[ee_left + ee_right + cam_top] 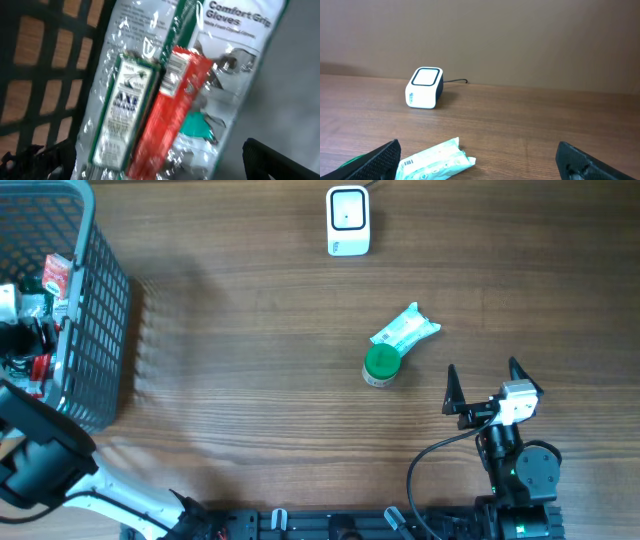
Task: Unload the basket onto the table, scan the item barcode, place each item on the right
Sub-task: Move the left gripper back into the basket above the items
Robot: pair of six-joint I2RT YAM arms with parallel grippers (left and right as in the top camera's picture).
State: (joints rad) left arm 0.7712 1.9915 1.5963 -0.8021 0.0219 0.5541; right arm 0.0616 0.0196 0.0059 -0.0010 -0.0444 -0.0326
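Although several packaged goods are seen in the basket [100, 310] at the left edge of the bench [250, 330], the packet [405, 330] lying on the open bench is judged to be the item nearest to a scan. It is placed ahead of the right gripper [482, 367] and somewhat to that gripper's left. Its long axis is set on a diagonal, with the nearer end touching or just beside a green-lidded jar [381, 364] and the far end pointing away to the right. A barcode [407, 163] is shown on the packet's near end in the right wrist view. The scanner [348, 220] is found well beyond the packet, at the far side of the bench.

The right gripper is spread wide and nothing is held between its fingers. The left gripper [155, 165] is held over the basket contents: a glove pack [240, 30], a green-and-white box [122, 115] and a red packet [175, 110]. Only dark edges of its fingers are caught at the frame corners, so it appears to be spread and empty as well.

The right arm is clearly the nearer one to the packet, and a grasp across the packet's short axis is suggested.
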